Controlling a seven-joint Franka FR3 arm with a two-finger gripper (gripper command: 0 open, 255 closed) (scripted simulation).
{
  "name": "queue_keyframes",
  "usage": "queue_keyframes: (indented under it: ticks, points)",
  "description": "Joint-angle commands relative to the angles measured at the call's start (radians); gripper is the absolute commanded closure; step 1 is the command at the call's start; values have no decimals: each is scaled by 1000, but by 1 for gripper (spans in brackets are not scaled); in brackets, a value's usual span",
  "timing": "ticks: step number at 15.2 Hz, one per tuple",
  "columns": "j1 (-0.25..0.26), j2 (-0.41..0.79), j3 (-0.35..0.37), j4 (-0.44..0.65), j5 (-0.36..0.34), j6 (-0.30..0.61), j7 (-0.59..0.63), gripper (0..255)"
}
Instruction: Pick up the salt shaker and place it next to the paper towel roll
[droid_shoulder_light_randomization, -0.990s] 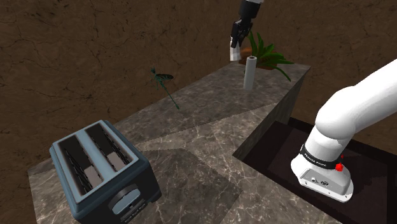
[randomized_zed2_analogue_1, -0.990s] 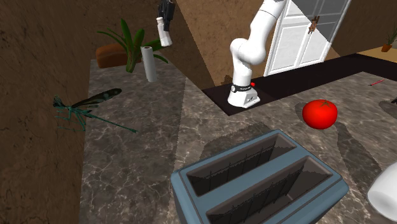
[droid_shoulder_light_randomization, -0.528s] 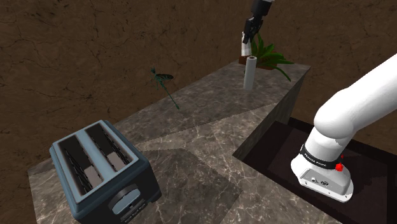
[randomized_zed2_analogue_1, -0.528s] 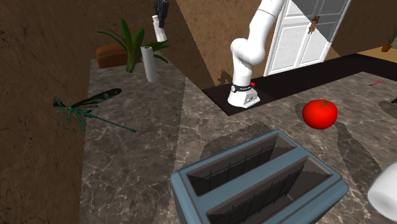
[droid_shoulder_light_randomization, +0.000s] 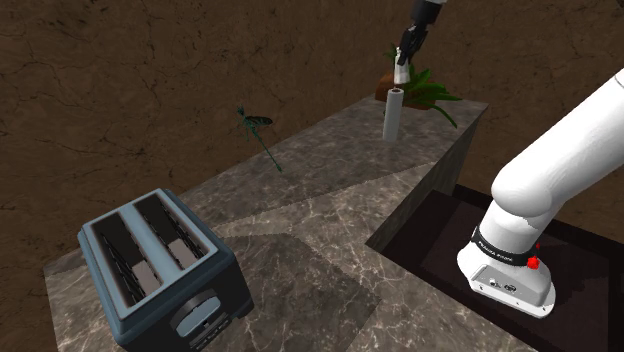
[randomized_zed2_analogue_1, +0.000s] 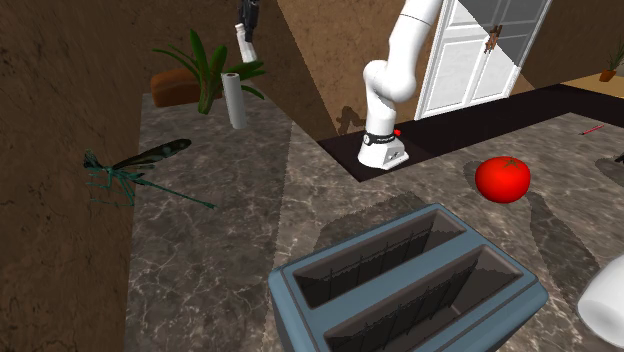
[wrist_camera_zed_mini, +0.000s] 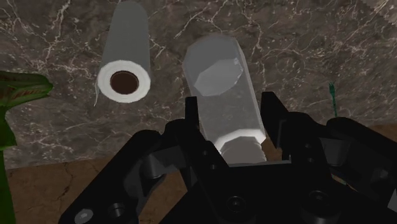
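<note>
My black gripper (wrist_camera_zed_mini: 230, 121) is shut on the salt shaker (wrist_camera_zed_mini: 222, 89), a pale grey faceted cylinder clasped near its top between the two fingers. The shaker (droid_shoulder_light_randomization: 400, 75) hangs in the air just above the paper towel roll (droid_shoulder_light_randomization: 393, 114), a slim white upright roll at the far end of the marble counter (droid_shoulder_light_randomization: 330, 210). In the second exterior view the gripper (randomized_zed2_analogue_1: 246, 18) holds the shaker (randomized_zed2_analogue_1: 243, 46) above and slightly right of the roll (randomized_zed2_analogue_1: 235, 100). Seen from the hand, the roll (wrist_camera_zed_mini: 125, 58) stands upright beside the shaker, with bare counter between them.
A potted green plant (droid_shoulder_light_randomization: 420, 88) stands right behind the roll. A dragonfly figure (droid_shoulder_light_randomization: 256, 132) stands mid-counter by the wall. A blue toaster (droid_shoulder_light_randomization: 165, 265) sits at the near end. A red tomato (randomized_zed2_analogue_1: 502, 179) lies on the other counter.
The gripper has carried the shaker toward the shoulder view's right, from beside the roll to a spot above it. Its grip has stayed shut.
</note>
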Motion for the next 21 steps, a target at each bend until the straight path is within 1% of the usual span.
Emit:
queue_keyframes:
  ticks: [1,21]
  points:
    - [-2,-3,-2,-22,-1,19,-7,255]
    - [-5,2,-15,-285,12,281,-61,255]
